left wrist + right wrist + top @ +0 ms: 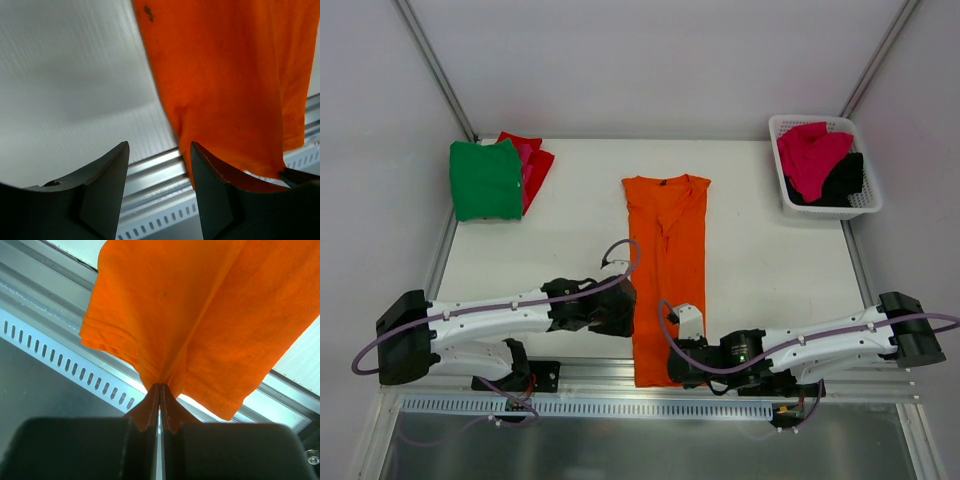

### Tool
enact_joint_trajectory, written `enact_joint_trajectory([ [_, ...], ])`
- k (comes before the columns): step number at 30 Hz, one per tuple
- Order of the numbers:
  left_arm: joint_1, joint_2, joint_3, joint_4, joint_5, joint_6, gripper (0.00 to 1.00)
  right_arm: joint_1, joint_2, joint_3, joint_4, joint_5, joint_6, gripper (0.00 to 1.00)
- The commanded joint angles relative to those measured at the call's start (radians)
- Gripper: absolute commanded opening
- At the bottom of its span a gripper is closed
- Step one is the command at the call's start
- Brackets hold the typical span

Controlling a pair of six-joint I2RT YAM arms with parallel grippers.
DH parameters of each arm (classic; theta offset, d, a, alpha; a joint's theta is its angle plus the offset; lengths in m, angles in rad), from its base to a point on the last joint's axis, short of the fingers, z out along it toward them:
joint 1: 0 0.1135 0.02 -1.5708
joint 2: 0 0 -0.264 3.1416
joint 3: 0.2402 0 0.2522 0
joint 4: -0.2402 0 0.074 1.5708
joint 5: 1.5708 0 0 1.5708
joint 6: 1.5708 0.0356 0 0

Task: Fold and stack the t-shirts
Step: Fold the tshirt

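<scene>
Right gripper (160, 388): jaws pressed flat together on a pinch of the orange t-shirt (665, 270), gripping its bottom hem right over the near rail (580, 378).
Left gripper (159, 150): jaws part-way apart with nothing between them. I see only the rail through the gap, and one finger sits against the shirt's left edge, a little further up from the rail.
Orange t-shirt: already folded into a long narrow strip, lying straight away from the rail with the collar at the far end and the hem hanging just past the rail.
Step in hand, as I judge it: folding hem towards collar, with only a pinch near the middle of the hem gripped.
Doing it well: the left jaws should close on the matching left part of the hem, through every layer. Then both hands lift level and carry the hem away from the rail together, so the strip doesn't skew or fall open.
Risk: lifting by the right pinch alone would likely twist the cloth.
Green t-shirt (485, 180): folded, far from the rail on the left, lying on a red t-shirt (535, 160).
White basket (790, 118): far from the rail on the right, holding a pink t-shirt (812, 155) and a black t-shirt (845, 180), both unfolded.
</scene>
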Motion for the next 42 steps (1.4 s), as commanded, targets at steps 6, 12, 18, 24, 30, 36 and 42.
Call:
enact_joint_trajectory([
  [6, -0.189, 0.083, 0.150, -0.094, -0.065, -0.089, 0.52, 0.008, -0.019, 0.003, -0.042, 0.002, 0.036, 0.00],
  [12, -0.274, 0.139, 0.186, -0.098, -0.111, -0.137, 0.53, 0.008, -0.038, -0.008, -0.049, 0.016, 0.046, 0.00],
  [18, -0.339, 0.193, 0.155, -0.098, -0.122, -0.224, 0.51, 0.008, -0.059, -0.019, -0.048, 0.028, 0.052, 0.01],
  [24, -0.399, 0.345, 0.190, -0.100, -0.088, -0.266, 0.50, 0.008, -0.048, -0.020, -0.045, 0.024, 0.047, 0.19],
  [30, -0.424, 0.359, 0.220, -0.100, -0.102, -0.269, 0.49, 0.008, -0.058, -0.027, -0.054, 0.039, 0.058, 0.77],
  [36, -0.427, 0.328, 0.190, -0.098, -0.100, -0.287, 0.49, 0.008, -0.117, -0.028, -0.114, 0.099, 0.096, 0.80],
  [42, -0.448, 0.324, 0.178, -0.100, -0.094, -0.309, 0.48, 0.001, -0.270, -0.040, -0.204, 0.263, 0.110, 0.76],
])
